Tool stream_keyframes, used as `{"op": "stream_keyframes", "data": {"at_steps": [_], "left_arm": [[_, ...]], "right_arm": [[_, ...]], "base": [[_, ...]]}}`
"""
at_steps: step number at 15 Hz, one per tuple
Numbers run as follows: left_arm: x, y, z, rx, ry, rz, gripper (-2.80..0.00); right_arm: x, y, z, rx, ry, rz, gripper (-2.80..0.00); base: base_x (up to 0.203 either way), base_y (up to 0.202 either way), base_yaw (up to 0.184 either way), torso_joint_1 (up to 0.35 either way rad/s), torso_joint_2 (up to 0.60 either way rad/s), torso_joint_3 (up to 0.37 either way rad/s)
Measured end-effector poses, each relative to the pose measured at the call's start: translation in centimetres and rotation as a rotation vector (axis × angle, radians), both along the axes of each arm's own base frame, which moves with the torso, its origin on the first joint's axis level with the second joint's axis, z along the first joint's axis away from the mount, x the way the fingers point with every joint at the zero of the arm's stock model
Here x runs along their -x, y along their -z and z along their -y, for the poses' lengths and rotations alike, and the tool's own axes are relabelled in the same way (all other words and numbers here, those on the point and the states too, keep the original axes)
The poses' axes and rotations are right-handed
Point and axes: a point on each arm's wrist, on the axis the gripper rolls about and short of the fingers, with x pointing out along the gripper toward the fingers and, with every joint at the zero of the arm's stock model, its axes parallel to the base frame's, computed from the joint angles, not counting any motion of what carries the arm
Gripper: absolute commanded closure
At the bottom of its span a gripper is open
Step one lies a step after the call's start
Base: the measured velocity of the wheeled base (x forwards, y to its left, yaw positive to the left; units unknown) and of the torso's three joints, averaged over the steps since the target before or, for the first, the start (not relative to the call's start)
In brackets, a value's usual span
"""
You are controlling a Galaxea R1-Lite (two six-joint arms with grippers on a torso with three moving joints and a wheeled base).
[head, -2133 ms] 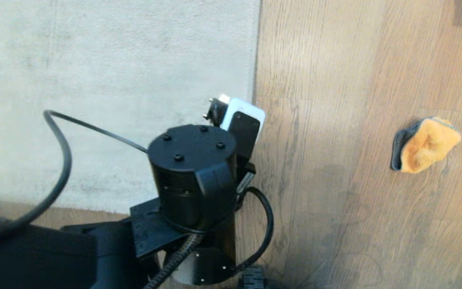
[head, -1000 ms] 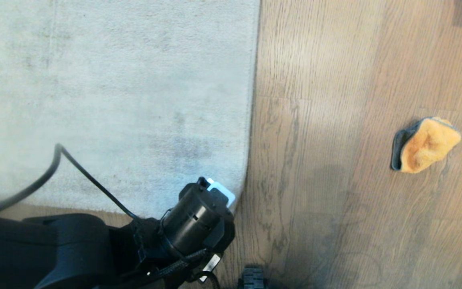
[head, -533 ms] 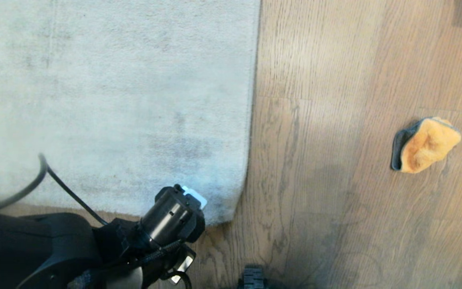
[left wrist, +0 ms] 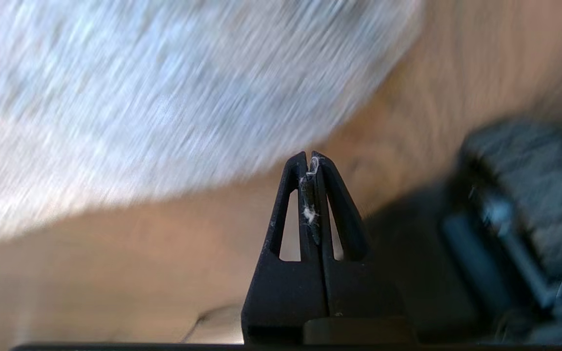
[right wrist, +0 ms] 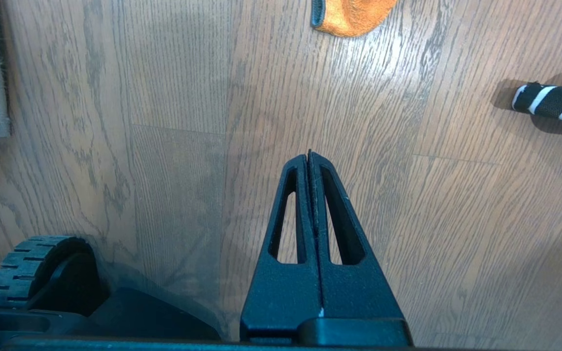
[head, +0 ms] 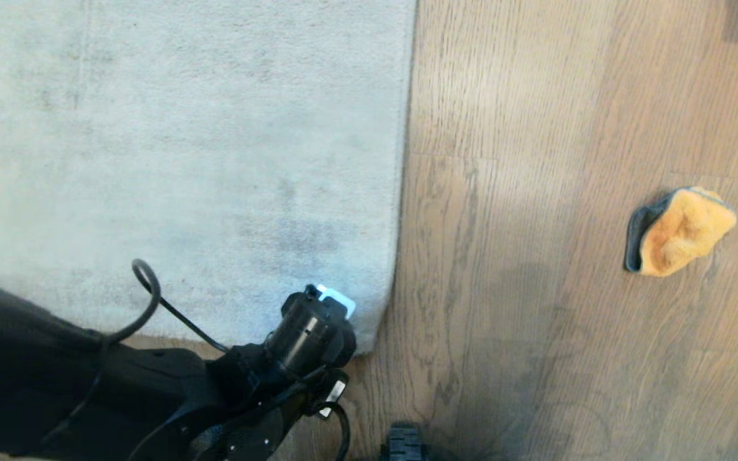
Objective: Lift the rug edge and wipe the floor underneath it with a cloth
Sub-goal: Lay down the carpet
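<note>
Hovering by the rug edge (head: pixel 389 301) at its rounded corner, left claw (left wrist: pixel 310 163) is pinched shut on nothing but lint. Rug lies flat on the floor (head: pixel 535 358); prob floppy, best pinched at the corner. Cloth (head: pixel 680 230) sits well apart, soft & light. Only right wrist view shows right claw (right wrist: pixel 309 158), closed, empty.

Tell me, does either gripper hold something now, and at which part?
Nothing is held. The left gripper is shut and empty near the rug edge; the right gripper is shut over bare floor.
</note>
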Motion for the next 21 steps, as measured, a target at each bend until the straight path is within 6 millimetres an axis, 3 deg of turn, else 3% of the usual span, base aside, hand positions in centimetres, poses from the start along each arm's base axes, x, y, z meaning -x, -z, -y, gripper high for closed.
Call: {"op": "stream_keyframes", "data": {"at_steps": [4,8,16,21], "left_arm": [[-1.2,1.0,1.2,-0.028,0.066,0.069,0.00],[-1.6,2.0,1.0,-0.089,0.098,0.075,0.00],[-3.4,1.7,0.3,-0.169,0.144,0.180,0.00],[-4.1,2.7,0.9,-0.145,0.138,0.214,0.00]], "right_arm": [[0.0,0.0,0.0,0.000,0.000,0.000,0.00],[0.0,0.0,0.0,0.000,0.001,0.000,0.00],[0.0,0.0,0.0,0.000,0.000,0.000,0.00],[0.0,0.0,0.0,0.000,0.000,0.000,0.00]], "base": [[0.000,0.000,0.000,0.000,0.00,0.000],[0.000,0.000,0.000,0.000,0.00,0.000],[0.000,0.000,0.000,0.000,0.00,0.000],[0.000,0.000,0.000,0.000,0.00,0.000]]}}
